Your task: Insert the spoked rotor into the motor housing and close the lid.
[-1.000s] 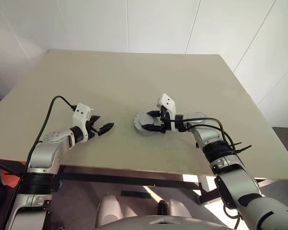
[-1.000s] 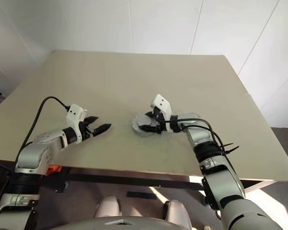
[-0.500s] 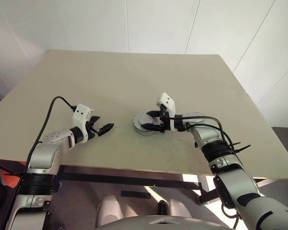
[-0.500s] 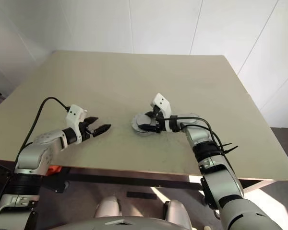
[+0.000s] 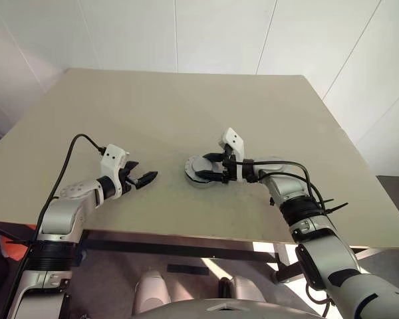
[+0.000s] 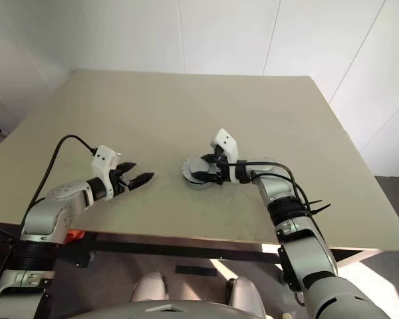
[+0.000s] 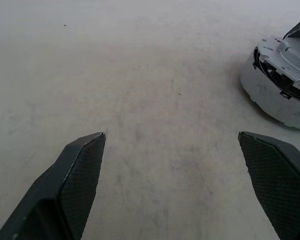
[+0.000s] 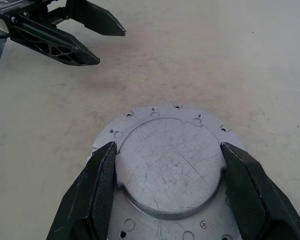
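The motor housing (image 7: 270, 97), a round pale grey cup, stands on the tan table (image 5: 186, 106) just right of the middle. The lid (image 8: 167, 170) sits slightly raised on top of it, a grey disc with small holes round a raised pale centre. My right gripper (image 8: 168, 145) reaches in from the right, and its two black fingers (image 8: 97, 190) are shut against the sides of that raised centre. The spoked rotor is hidden. My left gripper (image 5: 146, 176) hovers open and empty over bare table to the left of the housing, pointing toward it.
The table's near edge (image 5: 186, 234) runs just below both arms. A black cable (image 5: 73, 143) loops up from the left wrist, and cables (image 5: 299, 174) trail along the right forearm. A white wall stands behind the table.
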Robot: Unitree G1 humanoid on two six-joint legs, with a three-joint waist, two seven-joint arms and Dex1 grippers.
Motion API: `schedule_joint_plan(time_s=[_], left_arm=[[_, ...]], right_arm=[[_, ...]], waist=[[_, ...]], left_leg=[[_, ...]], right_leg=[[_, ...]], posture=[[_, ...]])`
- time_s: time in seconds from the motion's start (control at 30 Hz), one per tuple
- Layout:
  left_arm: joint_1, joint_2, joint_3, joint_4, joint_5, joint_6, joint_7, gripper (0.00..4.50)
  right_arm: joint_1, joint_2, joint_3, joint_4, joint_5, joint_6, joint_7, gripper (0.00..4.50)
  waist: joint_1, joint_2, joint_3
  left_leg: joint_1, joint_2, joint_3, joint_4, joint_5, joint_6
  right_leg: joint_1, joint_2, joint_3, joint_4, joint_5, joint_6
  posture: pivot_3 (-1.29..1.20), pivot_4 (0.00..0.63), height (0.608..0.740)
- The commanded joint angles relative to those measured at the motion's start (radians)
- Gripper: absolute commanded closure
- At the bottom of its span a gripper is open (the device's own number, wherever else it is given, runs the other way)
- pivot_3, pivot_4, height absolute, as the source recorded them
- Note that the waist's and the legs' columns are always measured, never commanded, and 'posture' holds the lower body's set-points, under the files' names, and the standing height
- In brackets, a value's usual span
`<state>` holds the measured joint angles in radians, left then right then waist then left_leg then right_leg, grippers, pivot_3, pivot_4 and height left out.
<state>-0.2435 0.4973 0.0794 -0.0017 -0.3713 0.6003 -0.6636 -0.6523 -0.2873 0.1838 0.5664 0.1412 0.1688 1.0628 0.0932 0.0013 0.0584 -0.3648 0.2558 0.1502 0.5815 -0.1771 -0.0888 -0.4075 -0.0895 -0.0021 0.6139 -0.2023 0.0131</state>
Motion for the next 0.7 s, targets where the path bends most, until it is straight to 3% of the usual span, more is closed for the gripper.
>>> schedule_joint_plan(time_s=[0.03,0.47,0.7], left_arm=[[-0.008,0.005,0.005,-0.032,-0.001,-0.008,0.002,0.00],[-0.001,0.008,0.008,-0.036,-0.001,-0.010,0.003,0.00],[-0.004,0.003,0.003,-0.030,0.000,-0.011,0.003,0.00]], right_arm=[[-0.018,-0.005,-0.004,0.004,-0.027,-0.052,-0.034,1.33],[-0.018,-0.009,0.008,0.026,-0.044,-0.073,-0.031,1.33],[-0.006,-0.010,-0.021,-0.061,0.034,-0.010,0.034,1.33]], waist=[[0.000,0.000,0.000],[0.001,0.000,0.000],[0.000,0.000,0.000]], left_leg=[[0.000,0.000,0.000,0.000,0.000,0.000],[0.001,-0.001,0.000,0.000,0.000,0.000],[0.000,-0.001,0.000,0.000,0.000,0.000]], right_leg=[[0.000,0.000,0.000,0.000,0.000,0.000],[0.001,0.000,0.000,0.001,0.000,0.000],[0.000,0.000,0.000,0.000,0.000,0.000]], posture=[[0.00,0.000,0.740],[0.00,0.000,0.740],[0.00,0.000,0.740]])
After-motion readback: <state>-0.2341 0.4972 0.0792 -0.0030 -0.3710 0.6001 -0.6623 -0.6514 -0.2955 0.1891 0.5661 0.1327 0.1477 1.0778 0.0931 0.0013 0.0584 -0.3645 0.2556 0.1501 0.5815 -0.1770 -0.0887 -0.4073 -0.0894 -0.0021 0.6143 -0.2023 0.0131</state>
